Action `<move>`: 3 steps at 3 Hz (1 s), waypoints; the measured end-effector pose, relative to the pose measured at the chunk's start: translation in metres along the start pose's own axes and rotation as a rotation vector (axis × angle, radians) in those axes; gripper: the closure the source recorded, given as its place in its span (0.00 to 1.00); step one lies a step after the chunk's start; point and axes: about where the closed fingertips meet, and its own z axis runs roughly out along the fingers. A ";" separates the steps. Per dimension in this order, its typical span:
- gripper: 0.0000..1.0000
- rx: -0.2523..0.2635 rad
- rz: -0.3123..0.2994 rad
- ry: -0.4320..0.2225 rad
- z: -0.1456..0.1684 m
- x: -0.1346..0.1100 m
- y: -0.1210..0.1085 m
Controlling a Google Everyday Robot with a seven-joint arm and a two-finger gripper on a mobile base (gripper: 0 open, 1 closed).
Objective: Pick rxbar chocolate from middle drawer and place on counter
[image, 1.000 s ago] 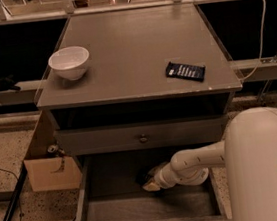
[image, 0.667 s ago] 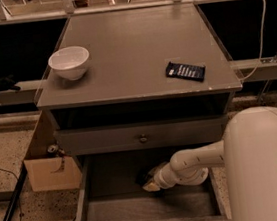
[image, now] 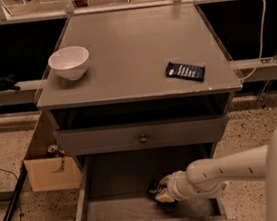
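The gripper (image: pixel 162 194) sits in the middle drawer (image: pixel 115 212) at the rxbar chocolate (image: pixel 153 186) — small, dark, flat — grasp unclear.

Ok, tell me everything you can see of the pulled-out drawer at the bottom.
The drawer looks like grey-painted wood: a wide box with low side walls and a flat, mostly bare floor. It is pulled out towards the camera, under a shut drawer front with a round knob. The gripper is down inside it, right of the middle, at a small dark item on the floor; the arm reaches in from the right.
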 end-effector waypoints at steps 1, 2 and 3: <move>1.00 0.032 -0.048 -0.021 -0.037 -0.012 0.007; 1.00 0.057 -0.111 -0.027 -0.058 -0.044 -0.005; 1.00 0.118 -0.166 -0.055 -0.109 -0.097 -0.035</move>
